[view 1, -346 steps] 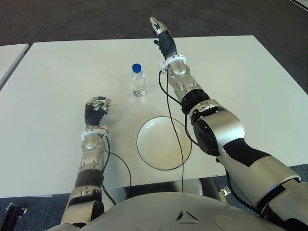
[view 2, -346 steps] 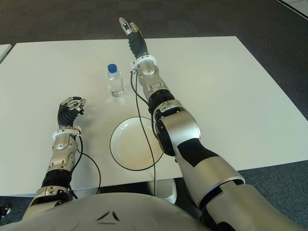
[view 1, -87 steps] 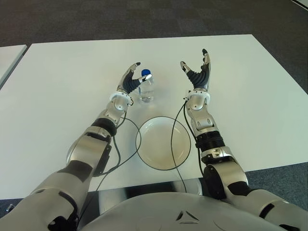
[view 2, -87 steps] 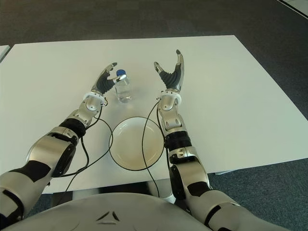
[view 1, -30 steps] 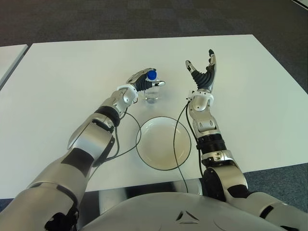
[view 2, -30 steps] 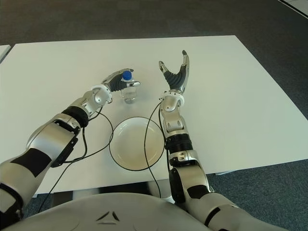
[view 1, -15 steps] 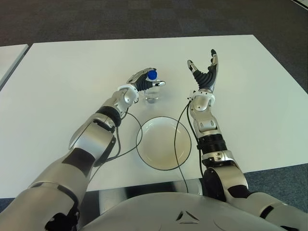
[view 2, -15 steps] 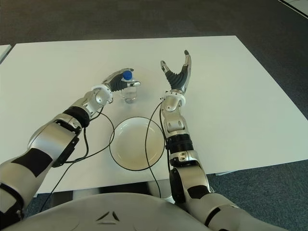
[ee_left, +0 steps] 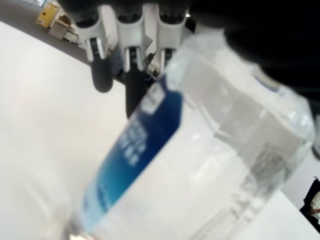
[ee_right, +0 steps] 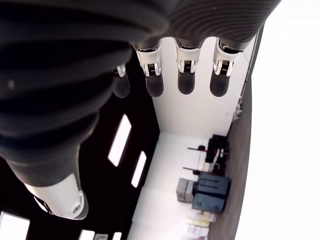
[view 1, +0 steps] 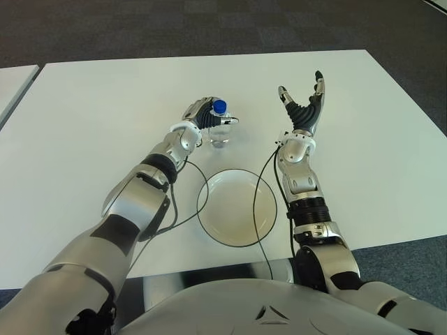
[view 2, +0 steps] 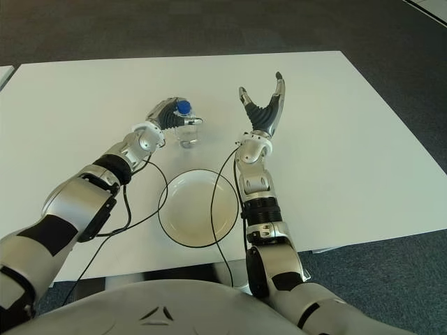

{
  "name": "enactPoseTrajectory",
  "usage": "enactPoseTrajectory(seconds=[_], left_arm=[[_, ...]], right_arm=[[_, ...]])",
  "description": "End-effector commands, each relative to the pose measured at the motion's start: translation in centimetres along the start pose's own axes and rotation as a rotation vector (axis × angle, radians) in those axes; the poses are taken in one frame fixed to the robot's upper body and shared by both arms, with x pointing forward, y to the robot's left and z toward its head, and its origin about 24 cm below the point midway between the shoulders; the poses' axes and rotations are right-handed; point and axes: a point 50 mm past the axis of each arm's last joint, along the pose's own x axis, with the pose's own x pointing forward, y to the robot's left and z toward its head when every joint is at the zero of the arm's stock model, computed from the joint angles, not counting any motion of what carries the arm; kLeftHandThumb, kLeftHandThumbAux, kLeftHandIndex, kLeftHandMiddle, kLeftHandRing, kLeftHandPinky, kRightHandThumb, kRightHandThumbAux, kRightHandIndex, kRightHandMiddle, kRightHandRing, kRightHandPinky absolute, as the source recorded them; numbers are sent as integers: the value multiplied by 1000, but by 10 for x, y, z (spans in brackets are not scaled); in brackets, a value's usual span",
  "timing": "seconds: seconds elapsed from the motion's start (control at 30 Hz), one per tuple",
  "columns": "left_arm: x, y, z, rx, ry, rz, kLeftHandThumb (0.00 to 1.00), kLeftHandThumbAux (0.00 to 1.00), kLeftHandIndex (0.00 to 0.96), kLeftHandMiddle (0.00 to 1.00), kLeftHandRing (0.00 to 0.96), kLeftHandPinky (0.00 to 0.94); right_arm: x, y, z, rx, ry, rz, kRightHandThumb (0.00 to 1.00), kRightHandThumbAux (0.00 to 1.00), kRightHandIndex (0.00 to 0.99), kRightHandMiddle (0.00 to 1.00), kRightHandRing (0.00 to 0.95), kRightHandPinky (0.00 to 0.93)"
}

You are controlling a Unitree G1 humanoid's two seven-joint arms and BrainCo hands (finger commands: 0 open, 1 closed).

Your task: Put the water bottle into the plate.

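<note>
A clear water bottle [view 1: 220,132] with a blue cap [view 1: 219,107] stands upright on the white table [view 1: 84,125], just beyond the plate. My left hand [view 1: 208,117] is curled around its upper part from the left, thumb across the front. In the left wrist view the bottle [ee_left: 200,150] fills the picture against the palm, with fingertips [ee_left: 132,75] past it. The white, dark-rimmed plate [view 1: 227,209] lies near the table's front edge with nothing in it. My right hand [view 1: 304,101] is raised to the right of the bottle, its fingers [ee_right: 185,75] spread and holding nothing.
Black cables [view 1: 262,188] run from both wrists, one crossing the plate's right side. A second table's corner [view 1: 14,80] shows at the far left. Dark carpet [view 1: 209,21] lies beyond the table.
Since the earliest frames my left hand reached across and closed on the bottle, while the right arm drew back. In the last second the right hand drifted slightly right; the bottle barely moved.
</note>
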Motion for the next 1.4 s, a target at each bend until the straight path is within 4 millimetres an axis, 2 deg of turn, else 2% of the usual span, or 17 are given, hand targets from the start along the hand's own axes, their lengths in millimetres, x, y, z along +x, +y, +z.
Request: enactPoseTrajectory(seconds=[0.03, 0.2, 0.53, 1.4], left_arm=[[-5, -6, -8, -22, 45, 10, 748, 669, 447, 744, 754, 763], [-4, -6, -7, -58, 63, 14, 747, 691, 444, 820, 822, 824], [-2, -4, -7, -130, 80, 6, 748, 698, 443, 885, 873, 862], [-1, 4, -8, -207, 75, 20, 749, 699, 442, 912, 891, 869]], right_arm=[[-2, -2, -3, 10, 31, -14, 284, 733, 21, 0, 0, 0], [-2, -3, -1, 35, 34, -32, 280, 771, 29, 16, 0, 0], [-2, -4, 2, 41, 42, -52, 306, 791, 32, 5, 0, 0], [-1, -7, 2, 55, 34, -57, 317, 784, 41, 0, 0, 0]])
